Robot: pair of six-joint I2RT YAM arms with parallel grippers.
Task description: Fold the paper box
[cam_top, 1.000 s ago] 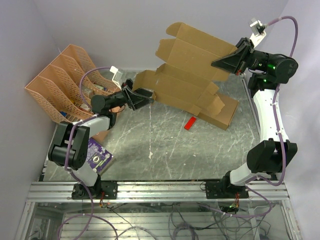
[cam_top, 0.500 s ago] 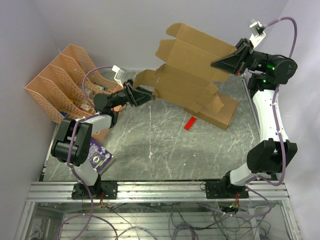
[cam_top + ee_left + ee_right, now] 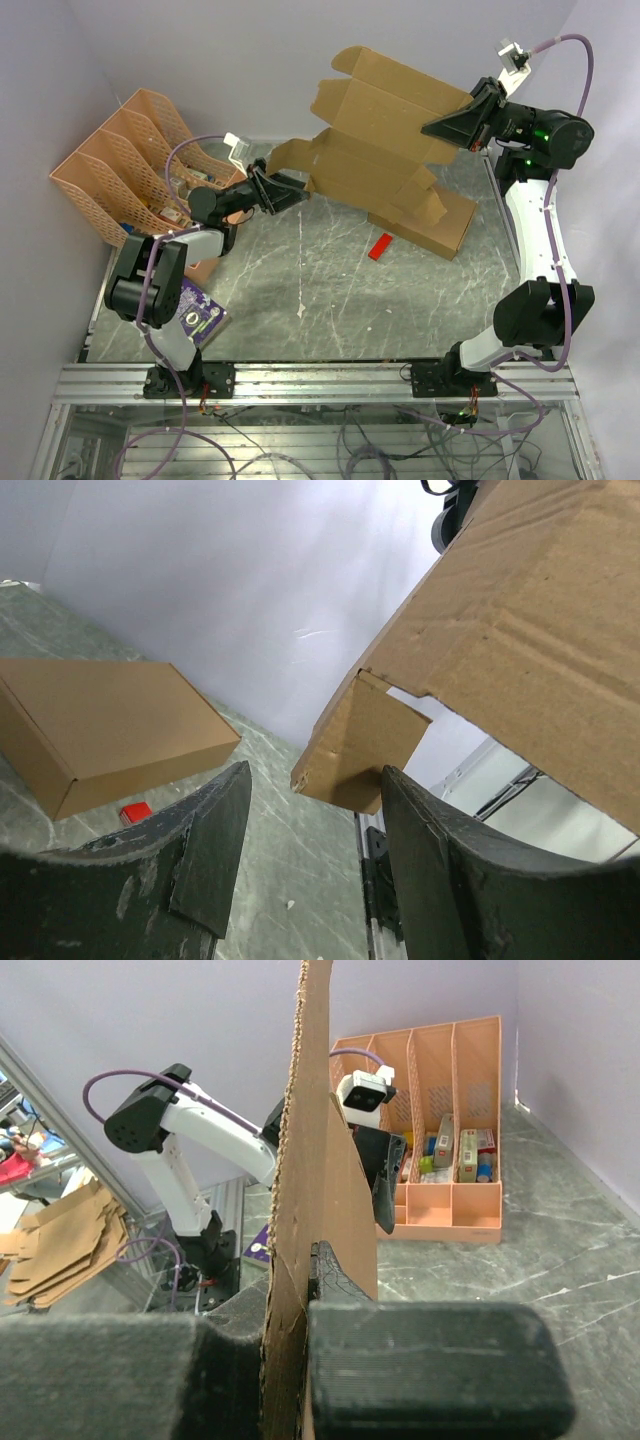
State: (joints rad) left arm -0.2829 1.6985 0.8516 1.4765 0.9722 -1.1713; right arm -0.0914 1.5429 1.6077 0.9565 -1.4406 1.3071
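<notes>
The paper box (image 3: 380, 130) is a flat brown die-cut sheet held up in the air over the back of the table. My right gripper (image 3: 432, 128) is shut on its right edge; in the right wrist view the sheet (image 3: 320, 1190) stands edge-on between the shut fingers (image 3: 300, 1295). My left gripper (image 3: 297, 186) sits at the sheet's lower left flap (image 3: 290, 158). In the left wrist view its jaws (image 3: 315, 815) stand open, with the flap's corner (image 3: 365, 745) just beyond the tips, close to the right finger (image 3: 450, 870), and nothing gripped.
A larger closed brown cardboard box (image 3: 440, 225) lies on the table under the sheet, with a small red object (image 3: 380, 246) in front of it. An orange file organiser (image 3: 125, 165) stands at the back left. A purple packet (image 3: 197, 312) lies by the left arm's base.
The left gripper has shifted slightly down toward the flap; its jaws narrowed, then widened again. The right arm and the sheet have stayed put.
</notes>
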